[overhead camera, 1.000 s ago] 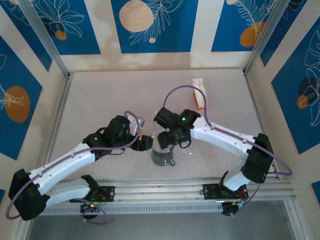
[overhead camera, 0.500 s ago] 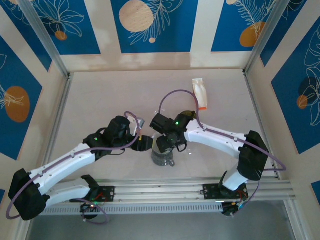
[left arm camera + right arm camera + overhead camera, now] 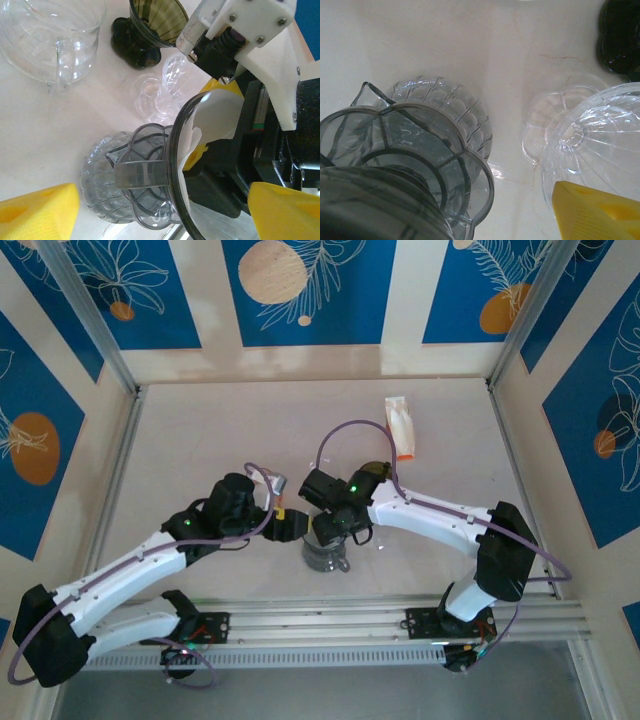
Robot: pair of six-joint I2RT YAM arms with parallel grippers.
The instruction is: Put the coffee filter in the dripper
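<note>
A smoked grey dripper (image 3: pixel 150 175) stands on a ribbed glass server (image 3: pixel 97 175) near the table's front middle (image 3: pixel 325 555). The white coffee filter (image 3: pixel 217 117) lies inside the dripper's cone against its wall. My right gripper (image 3: pixel 337 523) hangs over the dripper, open. One of its yellow fingers (image 3: pixel 200 152) reaches into the filter, and the other finger (image 3: pixel 595 210) stays outside the dripper (image 3: pixel 395 160). My left gripper (image 3: pixel 160 205) is open, with a yellow fingertip on each side of the dripper and server, clear of both.
A dark dripper (image 3: pixel 150 30), a clear glass pitcher (image 3: pixel 50 35) and a clear glass dripper (image 3: pixel 595 135) stand close behind the server. A white and orange packet (image 3: pixel 400 428) lies at the back right. The metal rail (image 3: pixel 330 615) runs along the front edge.
My left gripper's jaws have spread wider. My right gripper moved left and down over the dripper a second ago, then held still.
</note>
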